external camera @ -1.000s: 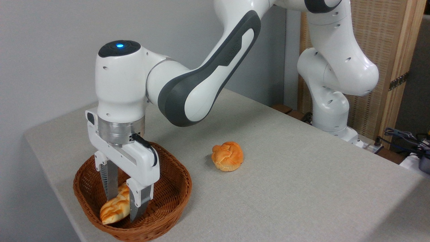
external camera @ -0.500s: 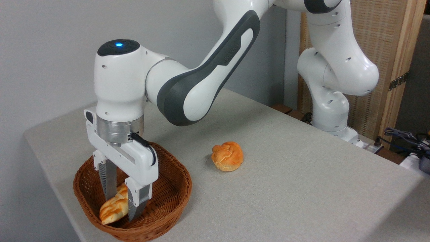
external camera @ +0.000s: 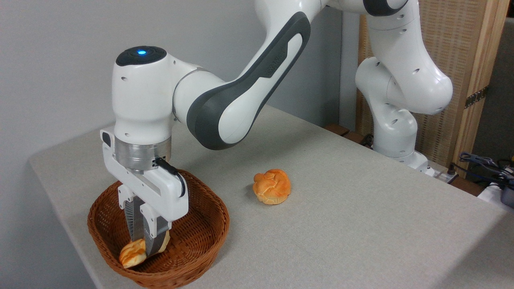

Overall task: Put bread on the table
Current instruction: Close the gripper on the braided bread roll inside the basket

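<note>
Gripper pinches the bread inside the basket.

Bread in basket, table left — bun to right.

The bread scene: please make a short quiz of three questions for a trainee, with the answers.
1. True or false: the hand is closed on the bread.
2. Where is the bread now? A) on the table B) inside the basket C) high above the basket
3. Which object lies alone on the table, to the right of the basket?

Key: 1 true. 2 B. 3 the round orange bun.
</note>
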